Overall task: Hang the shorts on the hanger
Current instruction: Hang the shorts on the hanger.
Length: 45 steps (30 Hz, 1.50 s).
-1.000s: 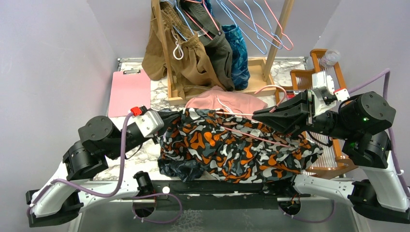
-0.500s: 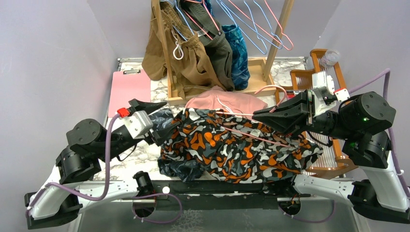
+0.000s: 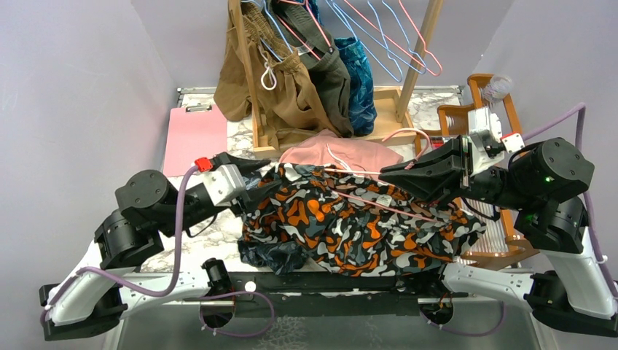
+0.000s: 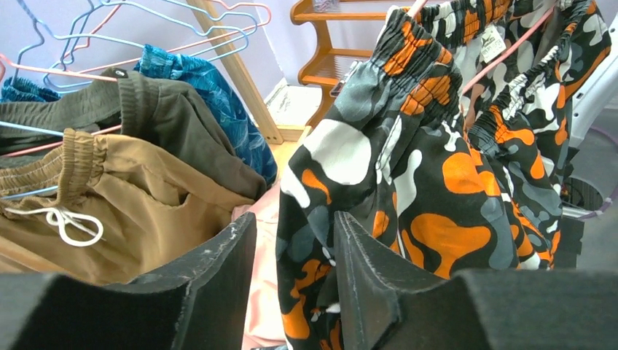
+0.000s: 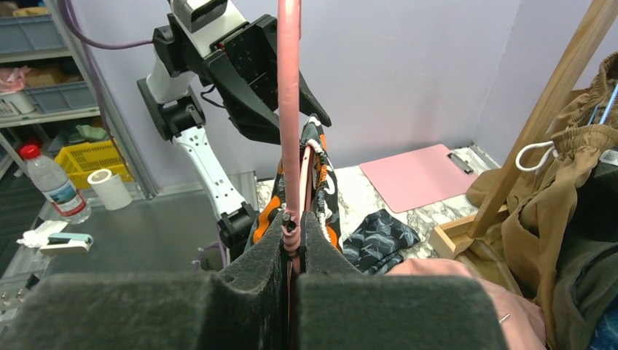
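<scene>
Left gripper [image 3: 264,173]: part-open at left edge of shorts [image 3: 342,226], nothing pinched. Right gripper [image 3: 385,175]: clamped on hanger [image 3: 379,205], wire threaded through shorts hanging above the table.

Counted from above: two arms, one pink shorts [image 3: 342,153], one navy shorts [image 3: 266,255], one clipboard [image 3: 195,138], three garments [image 3: 284,102] on one wooden rack [image 3: 419,51]. Marble table [image 3: 237,138], lilac walls [image 3: 73,73].

Left wrist: two fingers [image 4: 218,284] apart, shorts hanging just past the gap.

Right wrist: pads shut on hanger, shorts draped over wire; beyond, one bottle [image 5: 55,186], one tape roll [image 5: 109,188].
</scene>
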Each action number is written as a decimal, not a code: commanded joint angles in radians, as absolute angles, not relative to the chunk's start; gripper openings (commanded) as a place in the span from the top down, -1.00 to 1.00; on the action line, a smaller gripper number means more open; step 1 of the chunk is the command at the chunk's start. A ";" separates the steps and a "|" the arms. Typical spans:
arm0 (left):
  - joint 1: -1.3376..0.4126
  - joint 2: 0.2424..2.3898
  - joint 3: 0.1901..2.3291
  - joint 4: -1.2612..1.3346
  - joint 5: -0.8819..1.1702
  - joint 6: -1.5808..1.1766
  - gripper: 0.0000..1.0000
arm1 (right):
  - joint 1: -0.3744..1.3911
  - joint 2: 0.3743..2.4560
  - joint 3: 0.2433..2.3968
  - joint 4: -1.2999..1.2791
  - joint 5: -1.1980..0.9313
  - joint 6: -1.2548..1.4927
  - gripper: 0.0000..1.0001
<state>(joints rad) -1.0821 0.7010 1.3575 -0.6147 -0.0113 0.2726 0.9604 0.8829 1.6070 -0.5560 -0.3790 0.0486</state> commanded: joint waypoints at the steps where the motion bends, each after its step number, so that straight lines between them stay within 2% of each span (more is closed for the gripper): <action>1: -1.085 0.728 1.377 -0.573 0.031 0.274 0.15 | 0.962 0.879 1.601 -0.506 -0.389 0.049 0.98; 4: -1.085 0.736 1.368 -0.573 0.027 0.280 0.34 | 0.962 0.875 1.598 -0.505 -0.391 0.049 0.98; 11: -1.085 0.712 1.357 -0.577 -0.019 0.287 1.00 | 0.962 0.868 1.599 -0.515 -0.371 0.041 0.98; 16: -1.085 0.665 1.327 -0.577 -0.109 0.283 1.00 | 0.962 0.855 1.596 -0.512 -0.345 0.035 0.98; 24: -1.085 0.648 1.321 -0.579 -0.142 0.271 1.00 | 0.962 0.850 1.577 -0.481 -0.337 0.044 0.98; 25: -1.085 0.650 1.327 -0.579 -0.140 0.271 0.91 | 0.962 0.853 1.578 -0.480 -0.337 0.044 0.98; 28: -1.084 0.658 1.380 -0.578 -0.115 0.273 -0.03 | 0.962 0.857 1.578 -0.478 -0.326 0.045 0.98; 29: -1.085 0.662 1.411 -0.578 -0.100 0.274 -0.23 | 0.962 0.858 1.577 -0.477 -0.319 0.045 0.98; 31: -1.085 0.675 1.476 -0.572 -0.062 0.269 -0.45 | 0.962 0.858 1.574 -0.474 -0.295 0.041 0.98; 35: -1.084 0.706 1.572 -0.543 0.066 0.241 -0.57 | 0.962 0.871 1.569 -0.469 -0.204 0.037 0.98; 45: -1.085 0.917 1.500 -0.493 0.411 0.199 -0.59 | 0.962 0.968 1.612 -0.500 0.076 0.053 0.98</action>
